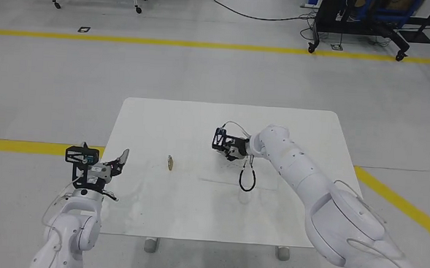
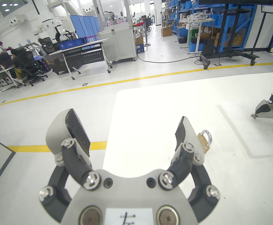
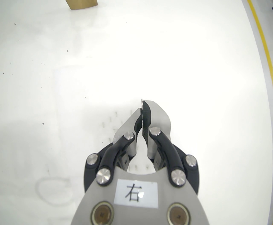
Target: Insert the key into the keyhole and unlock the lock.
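On white table (image 1: pixel 196 206), yellow-lined floor (image 1: pixel 56 89) around, lock (image 1: pixel 170 162); left fingers (image 2: pixel 77 130) apart, right fingers (image 3: pixel 147 119) tight on key (image 3: pixel 141 102)

— What colour is the padlock (image 2: pixel 203 143)?
— Brass-gold body, silvery shackle, on a plain white table (image 1: pixel 196 213).
— And the grippers?
— The left gripper (image 2: pixel 128 119) has pale grey fingers (image 2: pixel 54 132) with black ribbed pads (image 2: pixel 76 130). The right gripper (image 3: pixel 142 106) has the same, and the key (image 3: pixel 141 102) shows as a thin silver edge.
— The floor (image 1: pixel 203 82)?
— Light grey, with yellow lines (image 1: pixel 205 43).

White table (image 1: pixel 196 213), yellow floor line (image 1: pixel 205 44)
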Robot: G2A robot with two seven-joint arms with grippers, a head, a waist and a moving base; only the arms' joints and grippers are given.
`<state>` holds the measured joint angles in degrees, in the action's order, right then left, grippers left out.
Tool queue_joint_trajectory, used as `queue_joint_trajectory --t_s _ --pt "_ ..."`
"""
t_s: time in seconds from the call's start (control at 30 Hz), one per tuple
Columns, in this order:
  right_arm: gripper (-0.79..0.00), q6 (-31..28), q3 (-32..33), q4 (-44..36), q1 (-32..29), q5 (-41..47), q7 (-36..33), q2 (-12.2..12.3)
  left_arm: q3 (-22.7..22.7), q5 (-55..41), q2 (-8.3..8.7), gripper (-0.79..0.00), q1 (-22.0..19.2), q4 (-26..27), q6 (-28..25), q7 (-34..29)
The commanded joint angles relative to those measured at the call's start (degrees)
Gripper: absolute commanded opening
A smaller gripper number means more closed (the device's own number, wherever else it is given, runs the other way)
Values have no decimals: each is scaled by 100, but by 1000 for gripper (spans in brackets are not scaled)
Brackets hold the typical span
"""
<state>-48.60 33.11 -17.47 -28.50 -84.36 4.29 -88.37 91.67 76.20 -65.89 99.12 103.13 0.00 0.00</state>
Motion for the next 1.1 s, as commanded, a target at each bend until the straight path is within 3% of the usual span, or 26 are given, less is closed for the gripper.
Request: queue_joint_trajectory --t_s 0.0,0.2,0.67,0.9,1.07 --pt "-785 -49 5 -12 -12 -53 331 45 0 0 0 0 0 0 0 0" --pt "-785 -288 48 -6 -68 -169 1211 212 0 0 0 0 0 0 0 0" --pt "-785 -245 68 -56 -137 -132 1247 226 15 71 -4 0 54 60 34 88" --pt "-785 -632 148 -362 -263 -168 1879 406 -38 367 30 0 303 940 -699 -245" --pt "-785 -764 140 -480 -343 -357 2250 525 -624 1203 16 0 129 1384 -775 -712"
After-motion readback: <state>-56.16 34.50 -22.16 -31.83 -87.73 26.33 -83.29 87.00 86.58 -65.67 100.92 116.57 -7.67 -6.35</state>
